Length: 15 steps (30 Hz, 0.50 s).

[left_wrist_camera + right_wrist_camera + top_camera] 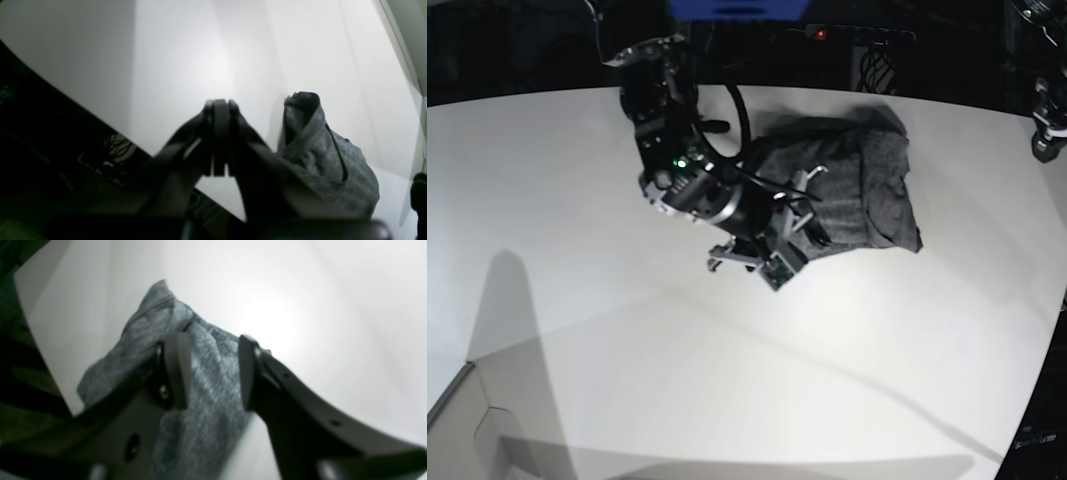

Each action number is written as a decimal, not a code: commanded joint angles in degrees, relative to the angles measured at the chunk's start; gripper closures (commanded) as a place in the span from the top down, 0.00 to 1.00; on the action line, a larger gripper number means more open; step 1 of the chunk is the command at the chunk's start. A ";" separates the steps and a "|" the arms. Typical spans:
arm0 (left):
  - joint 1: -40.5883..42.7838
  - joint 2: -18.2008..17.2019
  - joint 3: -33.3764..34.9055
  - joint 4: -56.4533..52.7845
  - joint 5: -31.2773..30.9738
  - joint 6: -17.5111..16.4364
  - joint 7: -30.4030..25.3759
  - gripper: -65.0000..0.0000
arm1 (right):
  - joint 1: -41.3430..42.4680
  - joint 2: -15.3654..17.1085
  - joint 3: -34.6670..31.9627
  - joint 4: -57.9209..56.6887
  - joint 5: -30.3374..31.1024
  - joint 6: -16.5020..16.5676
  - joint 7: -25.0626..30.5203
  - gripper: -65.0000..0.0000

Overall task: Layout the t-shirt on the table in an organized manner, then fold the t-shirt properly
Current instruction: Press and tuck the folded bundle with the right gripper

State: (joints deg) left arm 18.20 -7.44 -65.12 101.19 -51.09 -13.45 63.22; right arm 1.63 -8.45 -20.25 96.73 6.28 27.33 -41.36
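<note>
White matte table [607, 340] with a curved edge fills the base view, lit unevenly with long grey shadows across its near half and a dark background behind its far edge. The dark grey t-shirt [857, 185] lies bunched toward the far side of the table, partly under the right arm. The right gripper [213, 373] hangs over the cloth with its jaws apart and nothing between them; the left gripper [220, 136] is pressed closed and empty above bare table beside the shirt.

Black cables [115, 146] beyond the edge.
</note>
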 commanded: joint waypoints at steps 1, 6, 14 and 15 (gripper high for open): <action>-0.04 -0.87 -0.24 0.66 -1.09 -0.04 -0.76 0.00 | 1.40 -0.55 -0.10 -0.60 0.71 0.05 1.14 0.24; 0.13 -0.87 -0.24 0.57 -0.73 -0.04 -0.76 0.00 | 2.90 -0.55 -0.10 -7.10 0.71 -0.04 1.23 0.05; -0.04 -0.87 -0.24 0.48 -0.73 -0.04 -0.76 0.00 | -0.44 2.43 0.07 -7.80 0.62 -0.12 4.49 0.03; -0.04 -0.87 -0.24 0.48 -0.82 -0.04 -0.76 0.00 | -1.14 3.48 0.16 -7.80 0.62 -0.12 5.63 0.03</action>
State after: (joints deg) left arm 18.20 -7.44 -65.10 100.88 -50.87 -13.45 63.22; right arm -0.21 -4.62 -20.12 88.07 6.24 27.14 -36.73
